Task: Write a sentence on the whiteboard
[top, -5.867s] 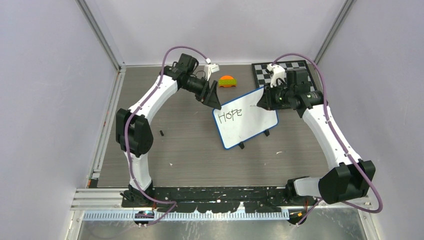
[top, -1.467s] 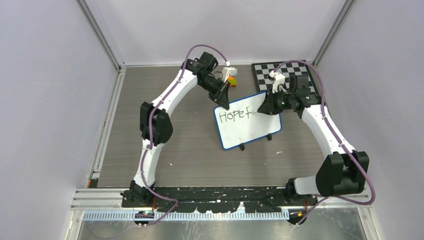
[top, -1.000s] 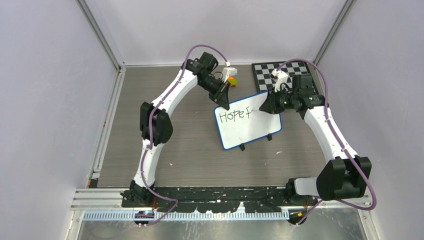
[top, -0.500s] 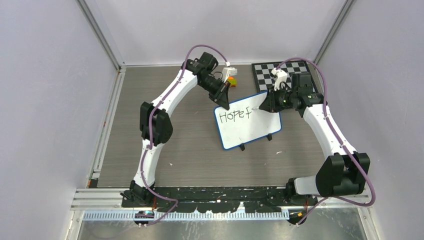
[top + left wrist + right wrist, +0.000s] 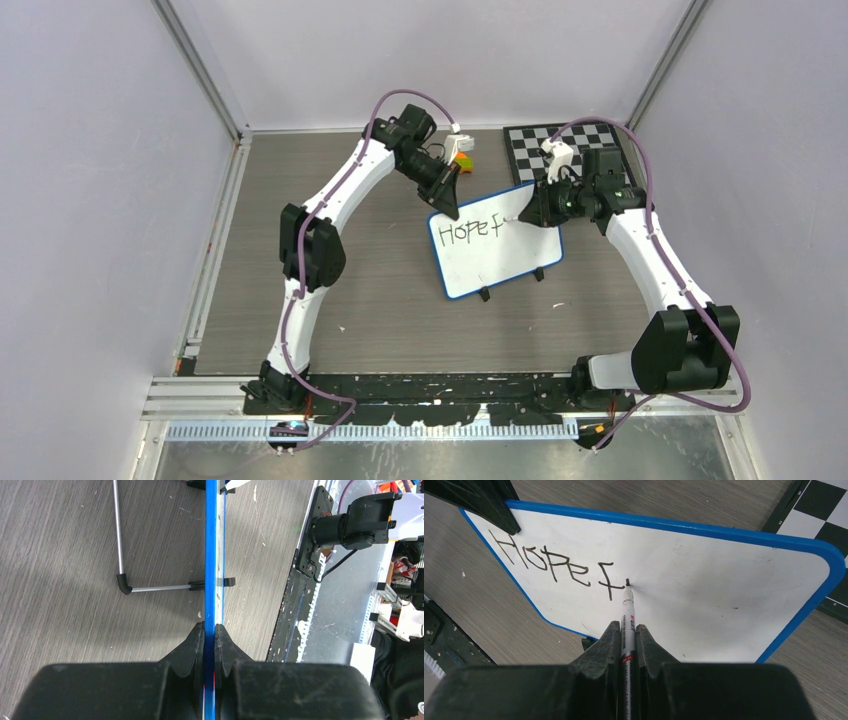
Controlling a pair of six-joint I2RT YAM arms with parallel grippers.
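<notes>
The blue-rimmed whiteboard (image 5: 495, 245) stands propped at mid-table, with "Hopef" written in black along its top. My left gripper (image 5: 447, 205) is shut on its top left corner; in the left wrist view the blue rim (image 5: 210, 555) runs edge-on between the gripper (image 5: 209, 630) jaws. My right gripper (image 5: 527, 213) is shut on a white marker (image 5: 627, 610). The marker's black tip touches the whiteboard (image 5: 704, 575) just right of the "f", with the right gripper (image 5: 626, 627) to the right of it.
A black-and-white checkered board (image 5: 565, 145) lies at the back right, behind the right arm. An orange and green object (image 5: 466, 162) sits behind the left wrist. The whiteboard's metal stand (image 5: 120, 555) rests on the grey table (image 5: 380, 290). Purple walls enclose the cell.
Since several seconds ago an "f" has appeared after "Hope" and the left arm has shifted right. Over the last second the right gripper lifted slightly, then came back to the board beside the "f".
</notes>
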